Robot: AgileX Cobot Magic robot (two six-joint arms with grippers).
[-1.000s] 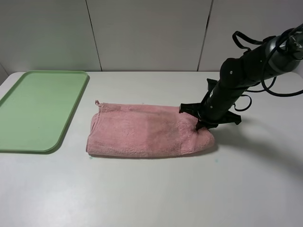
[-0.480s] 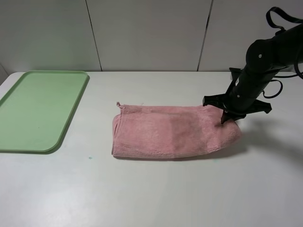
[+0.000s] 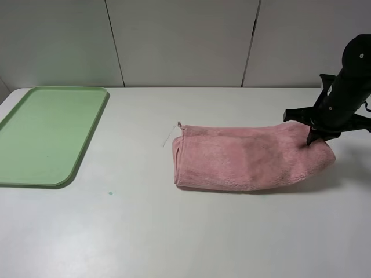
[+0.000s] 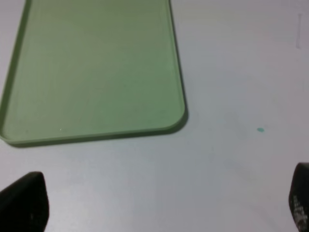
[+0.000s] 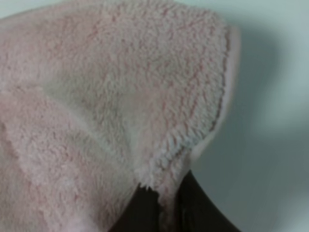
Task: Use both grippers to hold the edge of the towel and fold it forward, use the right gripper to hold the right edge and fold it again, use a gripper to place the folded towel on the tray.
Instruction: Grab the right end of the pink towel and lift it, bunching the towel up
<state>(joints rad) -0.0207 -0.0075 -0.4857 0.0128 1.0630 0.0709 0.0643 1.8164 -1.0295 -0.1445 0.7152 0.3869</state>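
The towel (image 3: 252,157) lies on the table (image 3: 174,231) as a long folded band, right of the middle in my high view. Its corner loop (image 3: 179,124) is at the far left end, and a thin line marks the table just left of that end. The right end is bunched and pulled up a little where my right gripper (image 3: 311,139) has hold of it. From the right wrist camera I see the two dark fingers (image 5: 145,208) closed tight on a fluffy fold of the towel's edge, with pile sticking out between them. That arm comes in from the right edge of the high view and points down onto the cloth.

The tray (image 3: 46,136) sits flat at the far left of the table, well apart from the towel. A small green speck (image 3: 110,193) marks the table between them, nearer the tray.

My left gripper (image 4: 161,205) shows only in its own wrist camera. Its jaws stand wide apart, holding no object, above table surface just off a rounded corner of the tray.
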